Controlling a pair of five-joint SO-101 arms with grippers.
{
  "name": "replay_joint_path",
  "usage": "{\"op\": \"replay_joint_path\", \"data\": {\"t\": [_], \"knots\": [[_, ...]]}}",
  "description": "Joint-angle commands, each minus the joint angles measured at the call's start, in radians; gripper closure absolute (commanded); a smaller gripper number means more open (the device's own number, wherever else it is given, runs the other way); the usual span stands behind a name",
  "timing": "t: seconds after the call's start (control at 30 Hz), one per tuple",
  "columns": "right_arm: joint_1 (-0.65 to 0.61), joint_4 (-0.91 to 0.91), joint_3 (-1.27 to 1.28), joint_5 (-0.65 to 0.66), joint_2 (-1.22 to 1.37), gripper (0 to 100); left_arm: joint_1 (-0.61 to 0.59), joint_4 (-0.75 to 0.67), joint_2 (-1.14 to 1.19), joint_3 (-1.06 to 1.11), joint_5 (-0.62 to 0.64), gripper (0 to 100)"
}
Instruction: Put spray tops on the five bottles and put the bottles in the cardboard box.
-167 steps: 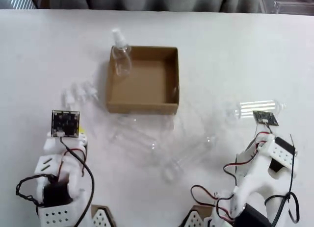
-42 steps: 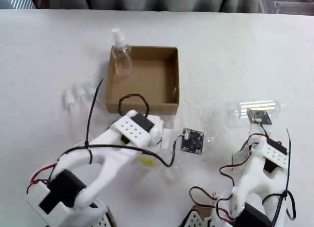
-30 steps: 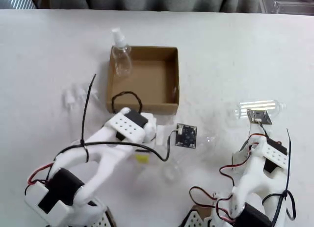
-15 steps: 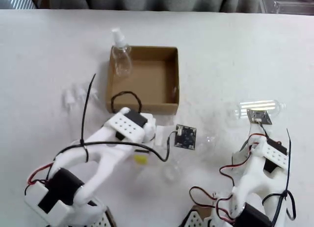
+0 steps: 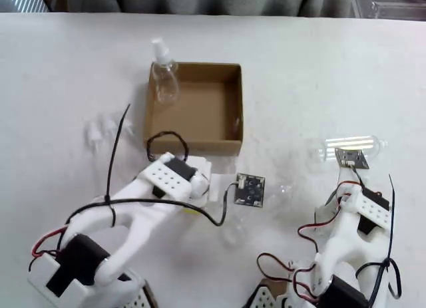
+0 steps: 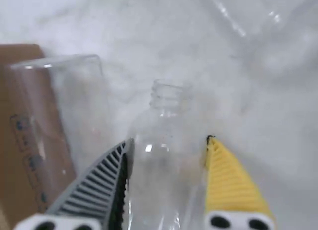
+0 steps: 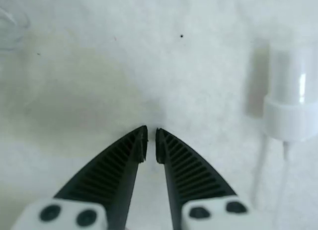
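Observation:
My left gripper (image 6: 167, 141) is shut on a clear, capless bottle (image 6: 166, 160), the grey and yellow fingers pressing its two sides and its open neck pointing away. The left arm (image 5: 170, 178) stretches over the table just in front of the cardboard box (image 5: 193, 145). A bottle with a white spray top (image 5: 163, 75) stands at the box's far left corner. Loose spray tops (image 5: 100, 130) lie left of the box. My right gripper (image 7: 151, 138) is shut and holds nothing, low over the table beside a white spray top (image 7: 287, 108).
A second clear bottle (image 6: 74, 106) lies against the box wall (image 6: 20, 140). More clear bottles (image 5: 283, 188) lie in front of the box, and another one (image 5: 349, 147) lies near the right arm (image 5: 356, 218). The table's far side is bare.
The left arm swung from its rest at the front left out over the bottles in front of the box. Over the last second it only shifted slightly. The right arm kept still.

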Motion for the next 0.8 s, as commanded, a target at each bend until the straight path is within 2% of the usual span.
{"op": "replay_joint_path", "data": {"t": [0.0, 0.13, 0.23, 0.6, 0.77], "knots": [[-0.001, -0.012, -0.003, 0.014, 0.001, 98.3, -0.005, -0.012, 0.007, 0.012, 0.000, 98], [-0.004, -0.013, -0.003, 0.014, 0.001, 98.3, -0.008, 0.150, -0.042, -0.077, 0.003, 98], [-0.005, -0.013, -0.003, 0.014, 0.001, 98.3, -0.005, 0.253, -0.099, -0.130, 0.081, 98], [-0.005, -0.013, -0.003, 0.014, 0.001, 98.3, -0.018, 0.269, -0.257, -0.094, 0.451, 98], [-0.005, -0.013, -0.002, 0.014, 0.001, 98.3, -0.096, 0.259, -0.394, -0.054, 0.555, 98]]}}
